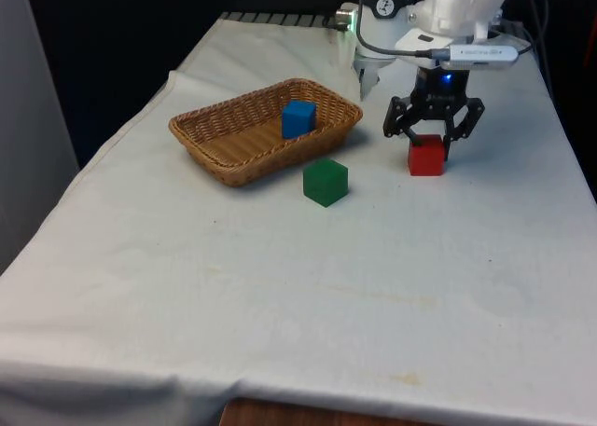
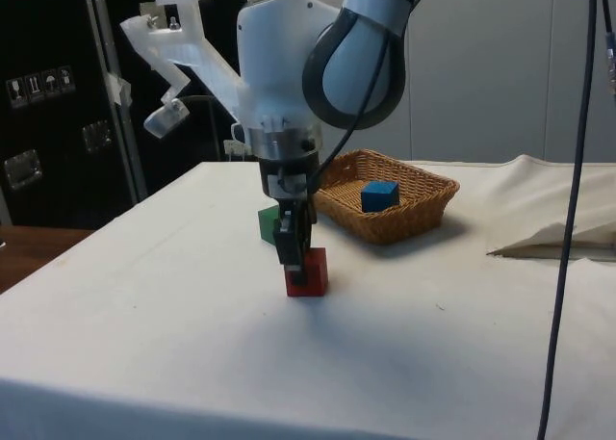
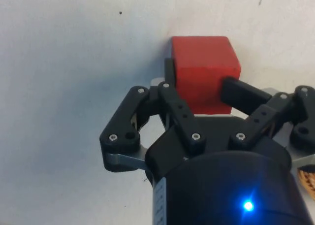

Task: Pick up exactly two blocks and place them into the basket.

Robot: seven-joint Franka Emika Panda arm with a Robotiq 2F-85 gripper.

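- The tool (image 1: pixel 432 143) is down low over the counter (image 1: pixel 280 286), on the front view's right.
- The red block (image 1: pixel 426 156) sits on the white cloth, right under the tool.
- In the wrist view the red block (image 3: pixel 205 72) is between the two black fingers (image 3: pixel 171 87), one on each side of it.
- Both fingers look pressed against the sides of the red block, so the tool is closed on it.
- In the side view the tool (image 2: pixel 293 250) points straight down, and the red block (image 2: pixel 307 271) rests on the cloth with its bottom touching it.
- The basket (image 1: pixel 224 132) is light brown and woven, and it lies to the front view's left of the tool, near it but not touching.
- A blue block (image 1: pixel 298 118) is inside the basket, close to the wall nearest the tool.
- In the side view the blue block (image 2: pixel 379 194) sits in the basket (image 2: pixel 423 204), which is farther from that camera than the tool.
- A green block (image 1: pixel 326 182) stands on the cloth just outside the basket, on the side nearer the front camera.
- The green block is to the front view's left of the red block, with a clear gap between them.
- In the side view the green block (image 2: pixel 269 222) peeks out from behind the tool.
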